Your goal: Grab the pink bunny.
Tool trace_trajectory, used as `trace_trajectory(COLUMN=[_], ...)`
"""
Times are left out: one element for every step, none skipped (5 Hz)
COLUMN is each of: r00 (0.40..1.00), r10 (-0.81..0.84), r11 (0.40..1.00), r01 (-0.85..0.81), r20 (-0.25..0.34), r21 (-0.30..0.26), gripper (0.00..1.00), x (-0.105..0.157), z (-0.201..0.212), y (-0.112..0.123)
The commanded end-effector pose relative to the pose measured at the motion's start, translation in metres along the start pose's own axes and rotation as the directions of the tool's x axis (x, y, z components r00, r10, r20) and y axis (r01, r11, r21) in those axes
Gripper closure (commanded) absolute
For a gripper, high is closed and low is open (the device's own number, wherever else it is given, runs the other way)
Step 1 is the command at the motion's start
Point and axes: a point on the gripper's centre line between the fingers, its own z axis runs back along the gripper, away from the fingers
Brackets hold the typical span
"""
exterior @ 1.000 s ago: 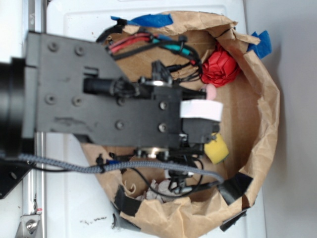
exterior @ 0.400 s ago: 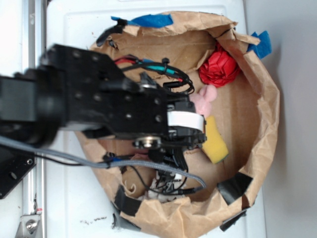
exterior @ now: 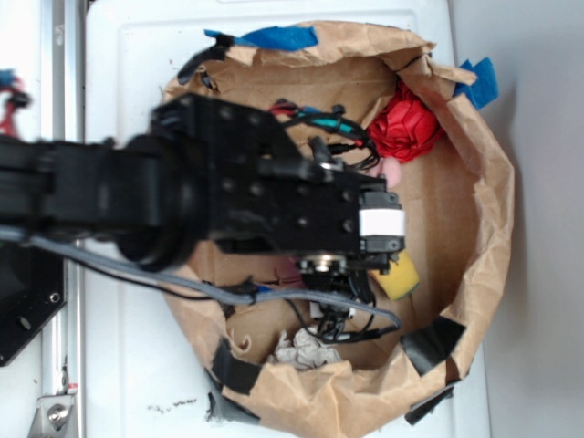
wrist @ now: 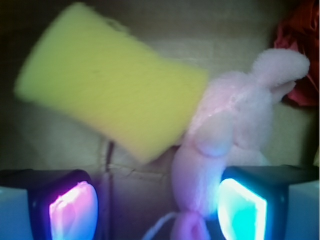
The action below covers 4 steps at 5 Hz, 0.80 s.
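The arm (exterior: 182, 201) reaches across the brown paper basin (exterior: 493, 228), covering most of its floor. The yellow sponge (wrist: 107, 97) lies against the pink bunny (wrist: 220, 150), which sits toward the basin's far wall, just below the red ball (exterior: 406, 123). The gripper (wrist: 155, 210) stands open, its fingers (wrist: 240, 212) well spread; the bunny rests against the right one, off centre in the gap. Judged best practice: shift toward the bunny until it is centred, keep the sponge outside the jaws, then descend and close.
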Motion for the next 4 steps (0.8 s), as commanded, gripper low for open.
trace_trajectory(r00=[0.998,0.998,0.993,0.991], r10=[0.047,0.043,0.041,0.041], r11=[0.998,0.999,0.999,0.999], r01=[-0.048,-0.042,-0.038,-0.039], r20=[0.037,0.046,0.108,0.125], r21=[0.029,-0.026,-0.021,-0.022], gripper=[0.00,0.00,0.00,0.00], x=[0.013,0.008,-0.001,-0.004], z=[0.007,0.021,0.041,0.046], y=[0.012,0.015,0.018,0.023])
